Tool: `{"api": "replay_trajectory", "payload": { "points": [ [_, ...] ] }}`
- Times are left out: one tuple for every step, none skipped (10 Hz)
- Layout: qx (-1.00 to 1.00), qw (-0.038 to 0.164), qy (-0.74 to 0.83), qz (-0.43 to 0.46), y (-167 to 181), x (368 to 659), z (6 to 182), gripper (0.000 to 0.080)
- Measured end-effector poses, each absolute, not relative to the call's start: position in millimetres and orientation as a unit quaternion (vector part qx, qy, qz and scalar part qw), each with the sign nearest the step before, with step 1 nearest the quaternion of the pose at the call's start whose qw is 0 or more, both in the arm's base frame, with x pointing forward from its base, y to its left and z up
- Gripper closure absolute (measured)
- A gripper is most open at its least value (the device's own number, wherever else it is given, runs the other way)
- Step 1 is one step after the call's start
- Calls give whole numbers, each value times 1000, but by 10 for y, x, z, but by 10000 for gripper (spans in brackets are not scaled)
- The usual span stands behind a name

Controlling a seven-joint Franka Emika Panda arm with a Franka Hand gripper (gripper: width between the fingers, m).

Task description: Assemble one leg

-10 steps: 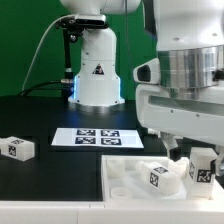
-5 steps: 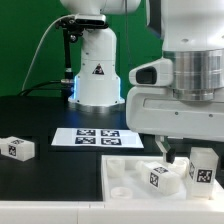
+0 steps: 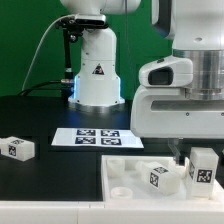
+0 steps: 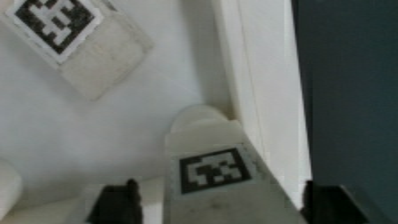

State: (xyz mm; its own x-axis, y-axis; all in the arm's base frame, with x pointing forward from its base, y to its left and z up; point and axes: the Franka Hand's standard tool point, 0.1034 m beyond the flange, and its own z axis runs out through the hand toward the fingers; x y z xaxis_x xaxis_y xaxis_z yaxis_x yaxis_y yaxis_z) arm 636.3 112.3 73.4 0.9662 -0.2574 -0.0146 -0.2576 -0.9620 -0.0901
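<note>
On the white panel [image 3: 130,178] near the camera, the leg [image 3: 160,176] now lies beneath the gripper [image 3: 183,155], which has hardly shifted sideways over the last second. It hangs fingers-down above the panel's right end; in the wrist view its fingers [image 4: 118,201] stand wide apart, straddling a tagged leg [image 4: 215,170] without touching. Farther back on the bench [image 3: 40,120] lies the marker board [image 3: 97,139].

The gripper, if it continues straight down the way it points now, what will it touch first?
Most likely the leg: in the wrist view this tagged white peg lies between the open fingertips of the gripper, on the white panel. Depth is unclear, so how near it is I cannot tell.
</note>
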Motion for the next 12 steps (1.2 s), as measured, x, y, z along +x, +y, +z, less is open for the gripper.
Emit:
{"api": "replay_trajectory", "payload": {
  "points": [
    [-982,46,183,4,1122,6361,733,514],
    [-974,45,224,6,1123,6361,732,514],
    [-965,45,259,7,1125,6361,733,514],
    [-957,45,287,9,1127,6361,732,514],
    [-942,46,333,12,1132,6359,731,514],
    [-923,46,383,16,1129,6356,731,514],
    [-897,47,440,25,1132,6351,730,514],
    [-857,47,512,30,1144,6359,729,514],
    [-805,49,590,33,1159,6368,728,514],
    [-753,54,655,30,1170,6385,716,514],
    [-704,56,708,30,1187,6394,714,514],
    [-680,57,730,32,1185,6398,717,514]
  ]
}}
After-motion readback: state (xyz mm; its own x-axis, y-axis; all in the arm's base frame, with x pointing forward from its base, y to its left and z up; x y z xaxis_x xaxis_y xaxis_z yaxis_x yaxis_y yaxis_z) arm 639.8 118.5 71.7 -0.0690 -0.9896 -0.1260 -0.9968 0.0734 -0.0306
